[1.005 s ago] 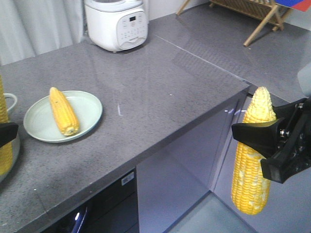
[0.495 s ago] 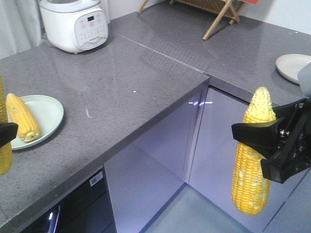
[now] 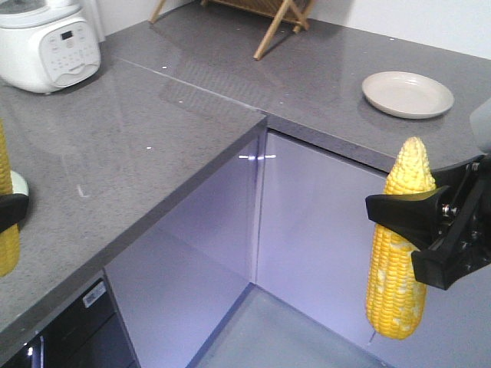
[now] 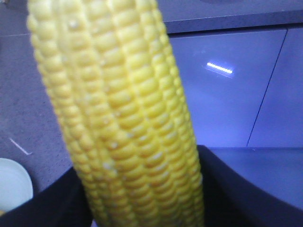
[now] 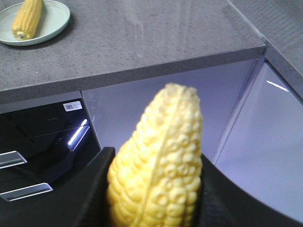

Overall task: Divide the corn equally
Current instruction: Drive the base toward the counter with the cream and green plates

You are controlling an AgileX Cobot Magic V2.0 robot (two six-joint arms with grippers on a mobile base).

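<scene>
Corn point(image 3: 399, 245), a whole yellow cob, is held upright in the right gripper point(image 3: 418, 230), tip up, the black fingers pressed against its middle. A second cob point(image 3: 6, 222) is pinched the same way by the left gripper point(image 3: 11, 210) at the edge of the front view. A third cob point(image 5: 27, 18) is seen lying on a green plate point(image 5: 57, 23), well away from the right gripper on the grey counter point(image 3: 153, 146). A cream plate point(image 3: 408, 93) is left bare, beyond and above the right gripper on the far stretch of counter. The task is judged partly done: one cob is served and two are in the air. Whether more plates are to be filled cannot be told. Between the two grippers the counter comes to a sharp inner corner, with pale cabinet fronts point(image 3: 322, 222) dropping below it. The right-hand cob hangs in front of those cabinets, below the counter edge, so it would likely have to be raised before being carried over that edge to the bare plate. Open surface is seen around the plate; a wooden rack point(image 3: 268, 23) and a rice cooker point(image 3: 50, 46) stand well apart from it.
</scene>
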